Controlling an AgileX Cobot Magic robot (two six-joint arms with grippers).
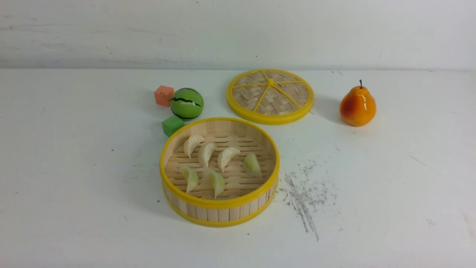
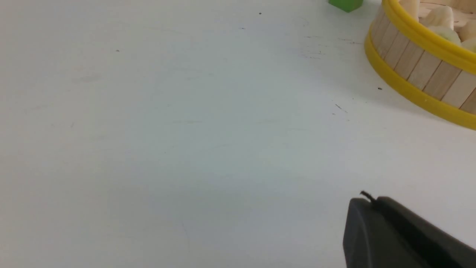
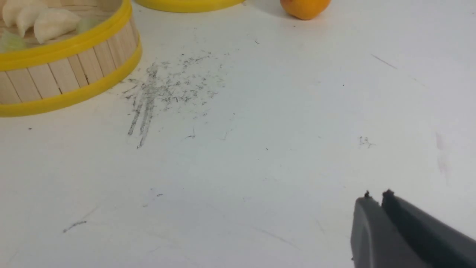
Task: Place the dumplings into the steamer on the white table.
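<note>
The steamer (image 1: 219, 203) stands on the white table (image 1: 74, 167) in the middle of the front view. All the dumplings lie on its slatted floor: three cream ones (image 1: 205, 153) in the far row with a green one (image 1: 252, 163) at their right, and two green ones (image 1: 216, 182) in the near row. Neither arm shows in the front view. My left gripper (image 2: 373, 200) is shut and empty over bare table, apart from the steamer (image 2: 420, 67). My right gripper (image 3: 376, 196) is shut, nothing in it, well away from the steamer (image 3: 63, 72).
The woven lid (image 1: 270, 96) lies flat behind the steamer. A pear (image 1: 357, 106) stands at the back right. A green watermelon ball (image 1: 186, 104), an orange cube (image 1: 164, 95) and a green cube (image 1: 172, 125) sit just behind the steamer's left side. Dark scuffs (image 1: 305, 193) mark the table.
</note>
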